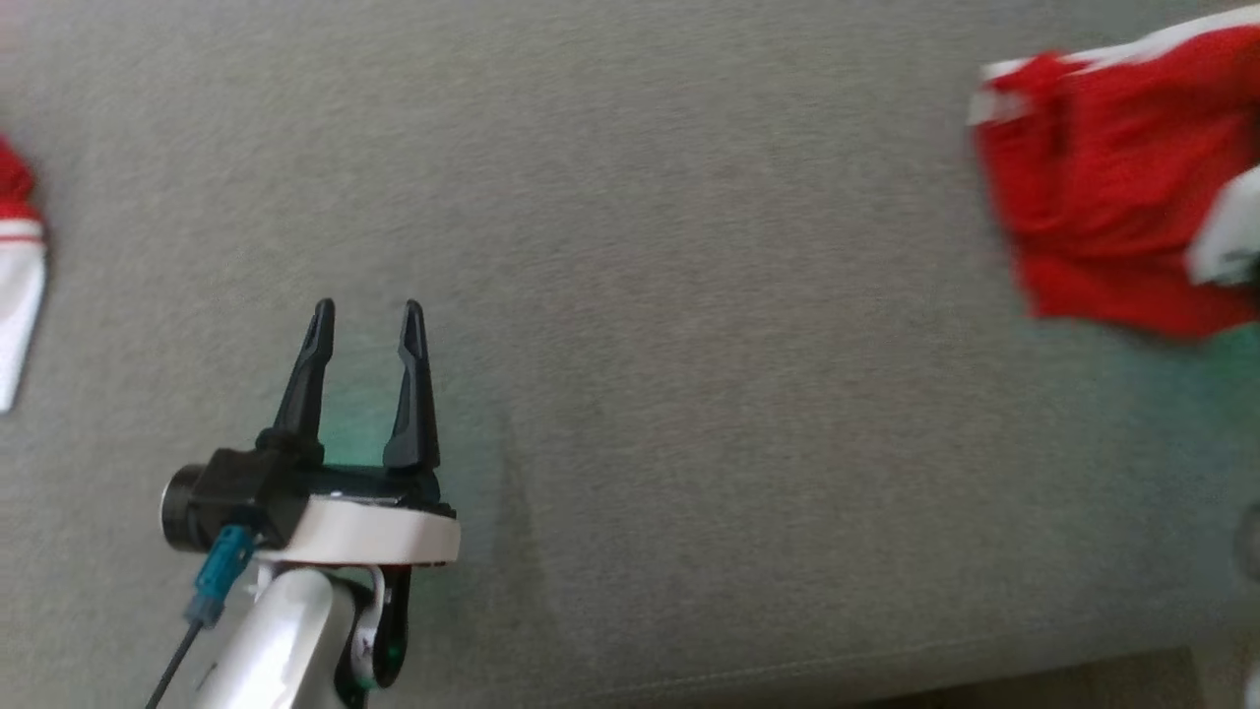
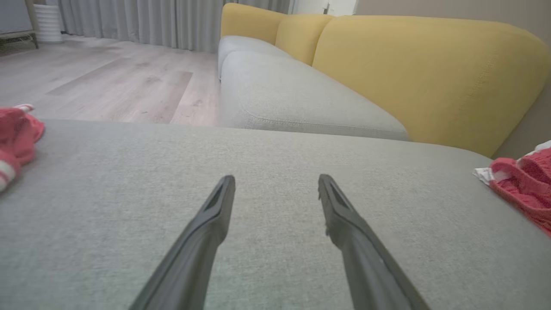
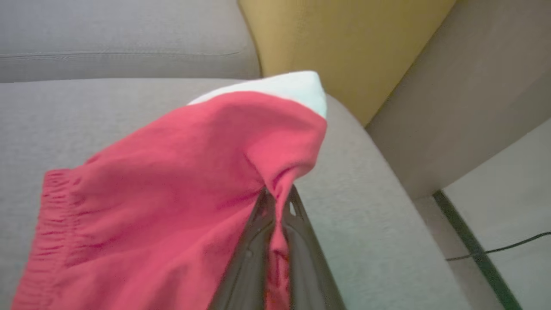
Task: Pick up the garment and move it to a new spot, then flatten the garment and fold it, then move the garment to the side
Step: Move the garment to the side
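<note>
Last step, the move to the side: we see the right claw pinching a fold of the red garment at the right end of the grey sofa seat, the left claw spread and empty; next, we judge, it must be let go and left folded there.

Nothing to read anywhere: no words, no letters, no numbers, no labels, no brand names, no signs.

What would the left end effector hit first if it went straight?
Nothing close: the left end effector points over bare cushion, the garment off to its right, red cloth to its left. Past the edge, probably the sofa seat; depth is unclear.
</note>
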{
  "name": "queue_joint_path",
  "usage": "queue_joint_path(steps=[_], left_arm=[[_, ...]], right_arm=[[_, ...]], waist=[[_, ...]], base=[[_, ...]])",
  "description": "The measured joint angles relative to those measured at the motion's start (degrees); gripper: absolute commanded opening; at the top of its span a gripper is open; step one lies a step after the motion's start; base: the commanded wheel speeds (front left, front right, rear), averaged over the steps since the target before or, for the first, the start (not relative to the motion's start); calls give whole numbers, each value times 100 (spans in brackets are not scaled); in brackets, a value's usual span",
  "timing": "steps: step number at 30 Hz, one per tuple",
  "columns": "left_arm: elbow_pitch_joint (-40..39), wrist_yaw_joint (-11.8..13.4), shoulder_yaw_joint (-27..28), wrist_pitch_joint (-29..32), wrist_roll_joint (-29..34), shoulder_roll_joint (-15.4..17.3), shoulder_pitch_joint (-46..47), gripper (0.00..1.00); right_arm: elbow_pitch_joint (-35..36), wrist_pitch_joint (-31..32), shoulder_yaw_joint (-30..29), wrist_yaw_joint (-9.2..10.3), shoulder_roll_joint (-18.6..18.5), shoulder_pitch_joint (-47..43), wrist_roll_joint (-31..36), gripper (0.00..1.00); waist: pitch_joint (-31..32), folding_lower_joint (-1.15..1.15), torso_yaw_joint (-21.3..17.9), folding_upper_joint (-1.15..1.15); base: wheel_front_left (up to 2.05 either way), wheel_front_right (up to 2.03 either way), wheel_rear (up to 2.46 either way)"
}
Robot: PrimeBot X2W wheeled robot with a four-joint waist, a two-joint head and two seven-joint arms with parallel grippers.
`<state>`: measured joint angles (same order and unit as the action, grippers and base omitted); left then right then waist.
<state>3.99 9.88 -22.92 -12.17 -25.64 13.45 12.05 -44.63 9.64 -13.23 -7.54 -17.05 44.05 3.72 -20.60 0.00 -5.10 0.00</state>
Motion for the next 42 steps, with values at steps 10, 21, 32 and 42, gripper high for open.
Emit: queue_joint_path(steps=[10, 21, 32, 42], left_arm=[[-149, 73, 33, 0, 0, 59, 0, 100], [-54, 75, 22, -9, -3, 48, -4, 100], [434, 70, 167, -148, -223, -19, -194, 100], [799, 74, 424, -208, -368, -84, -1160, 100]], right_arm=[[-168, -3, -300, 0, -584, 473, 864, 100], [-147, -477, -304, 0, -34, 466, 1001, 100], [276, -914, 831, 0, 580, -216, 419, 100], [976, -1308, 1323, 0, 1267, -1986, 164, 100]], waist=[[-429, 1, 421, 0], [-62, 0, 309, 0], [980, -1, 280, 0], [2003, -2, 297, 0]], base=[[0, 0, 0], [0, 0, 0], [0, 0, 0], [0, 0, 0]])
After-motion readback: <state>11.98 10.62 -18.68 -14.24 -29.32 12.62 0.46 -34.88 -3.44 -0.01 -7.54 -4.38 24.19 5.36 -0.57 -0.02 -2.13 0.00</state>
